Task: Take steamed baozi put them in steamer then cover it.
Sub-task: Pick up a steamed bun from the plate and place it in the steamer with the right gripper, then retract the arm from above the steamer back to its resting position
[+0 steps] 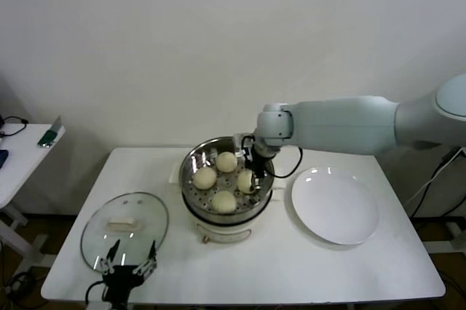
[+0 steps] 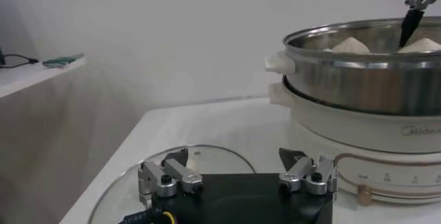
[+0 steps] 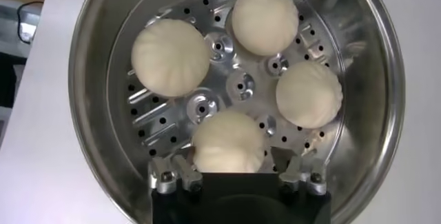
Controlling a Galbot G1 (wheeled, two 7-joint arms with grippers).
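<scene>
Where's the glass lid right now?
In the head view the glass lid lies flat on the table's left side, beside the steamer, with the left gripper hovering open at its near edge.

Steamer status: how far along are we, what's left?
Done: all four baozi sit on the steamer tray; the plate is bare. In hand: the right gripper, jaws open, straddles the last bun. Left: the glass lid lies on the table by the open left gripper.
</scene>
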